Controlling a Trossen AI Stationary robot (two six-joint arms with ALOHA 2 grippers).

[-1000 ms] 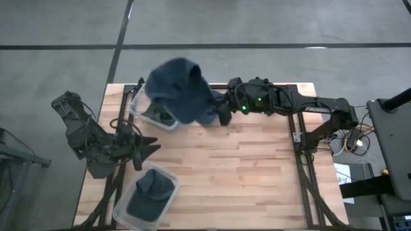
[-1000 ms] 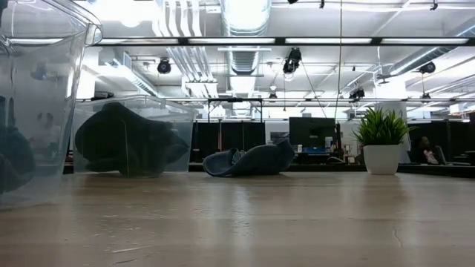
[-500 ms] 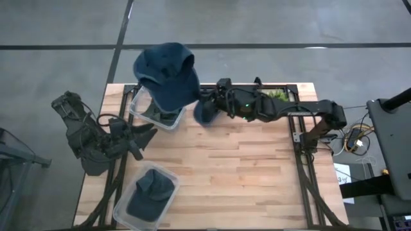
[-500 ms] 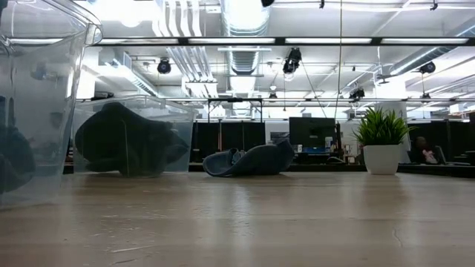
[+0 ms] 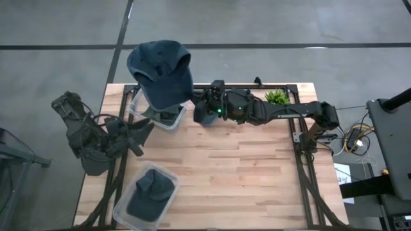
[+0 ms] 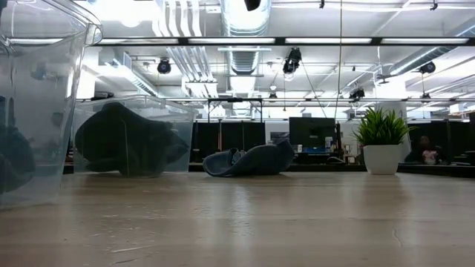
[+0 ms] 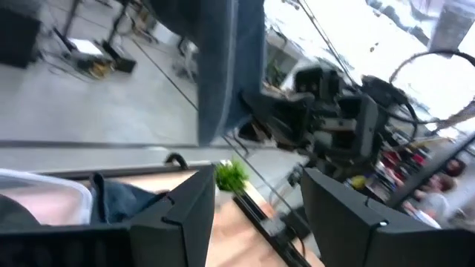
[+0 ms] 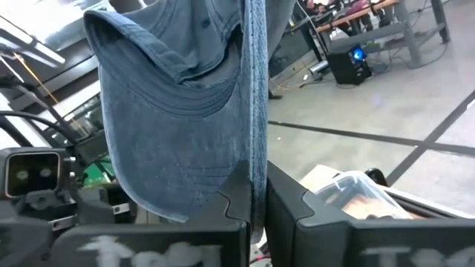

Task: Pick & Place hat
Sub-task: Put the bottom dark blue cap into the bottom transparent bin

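Far bin [image 5: 156, 112]: I see it half covered by the raised hat [image 5: 160, 72].
Right pincer [image 5: 196, 106]: my overhead view hides its tips.

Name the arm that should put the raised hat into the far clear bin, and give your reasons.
Right. The right pincer is already shut on the blue hat, held above the far bin. The left pincer is open and empty, near the table's left edge, so it would need a handover first.

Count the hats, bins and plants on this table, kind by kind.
Denim hats: 4 (one lifted, one loose on the table, one in each bin)
Clear plastic bins: 2
Potted plants: 1
Total: 7
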